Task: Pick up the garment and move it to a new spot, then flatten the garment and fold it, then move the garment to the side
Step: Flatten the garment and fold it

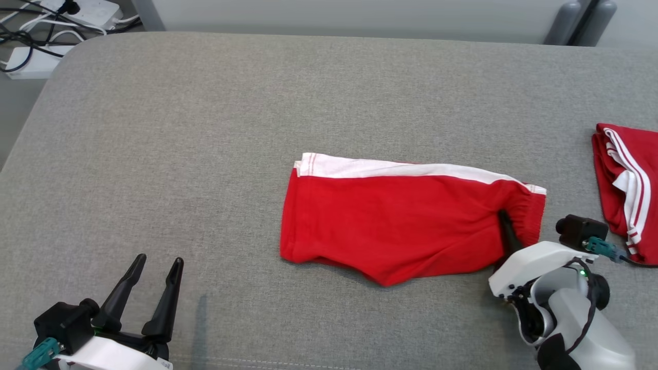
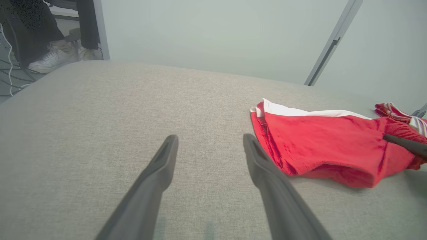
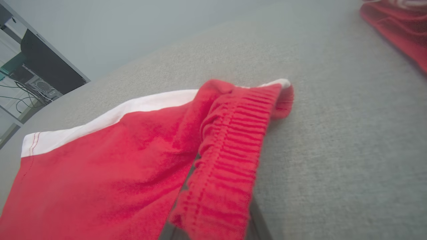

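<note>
The shorts (image 1: pixel 401 221) lie flat a little toward 4 o'clock from the middle of the surface (image 1: pixel 205 128), a padded slab in coarse grey weave with a rounded corner at 10 o'clock. They are red knit cloth with a white band along the 12 o'clock edge, a stitched hem at the 9 o'clock end and a gathered, ribbed waistband (image 3: pixel 230 146) at the 3 o'clock end. The 6 o'clock edge sags into a soft point. The right claw (image 1: pixel 506 228) comes in from 5 o'clock and is clamped on the waistband, one dark finger lying on top of the cloth. The left claw (image 1: pixel 158 259) sits at 8 o'clock, fingers apart, holding nothing. A second garment (image 1: pixel 624 180), red with white stripes, lies bunched at the 3 o'clock edge, apart from the shorts. Bare weave runs wide from 7 o'clock round to 1 o'clock
</note>
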{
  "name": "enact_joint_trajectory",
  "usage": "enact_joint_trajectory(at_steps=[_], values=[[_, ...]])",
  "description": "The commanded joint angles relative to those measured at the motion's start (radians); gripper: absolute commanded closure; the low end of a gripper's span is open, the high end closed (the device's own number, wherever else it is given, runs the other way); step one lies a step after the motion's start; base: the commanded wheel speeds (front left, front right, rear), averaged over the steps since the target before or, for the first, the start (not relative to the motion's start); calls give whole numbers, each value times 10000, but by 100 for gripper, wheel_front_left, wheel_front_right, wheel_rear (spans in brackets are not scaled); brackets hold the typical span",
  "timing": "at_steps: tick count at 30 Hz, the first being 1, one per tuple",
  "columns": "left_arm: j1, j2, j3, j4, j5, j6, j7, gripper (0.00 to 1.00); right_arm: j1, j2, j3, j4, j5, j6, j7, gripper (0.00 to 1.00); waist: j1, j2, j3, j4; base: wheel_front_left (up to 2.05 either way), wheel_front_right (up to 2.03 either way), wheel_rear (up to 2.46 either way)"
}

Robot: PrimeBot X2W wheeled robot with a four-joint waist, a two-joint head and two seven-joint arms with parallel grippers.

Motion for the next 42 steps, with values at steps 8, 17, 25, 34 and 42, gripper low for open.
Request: enact_joint_trajectory(at_steps=[8,17,25,34,42], values=[[-133,159,267,-262,30,-40,-132,0,-147,-140,-420,-1090,-1299,71,371,100,0,0,-23,-277,0,0,0],[-296,109,-102,-192,-18,-40,-132,0,258,88,1361,-4011,-1103,71,1918,100,0,0,-57,57,0,0,0],[-459,77,-362,-65,-111,-40,-132,0,385,93,3058,-4667,-244,71,2740,100,0,0,-82,711,0,0,0],[-601,81,-657,23,-264,-40,-132,0,-355,94,3672,-3581,214,71,2195,89,0,0,-6,1381,0,0,0],[-550,131,-460,122,-174,-40,-132,0,-748,94,3945,-3060,793,71,1325,0,0,0,-123,1094,0,0,0]])
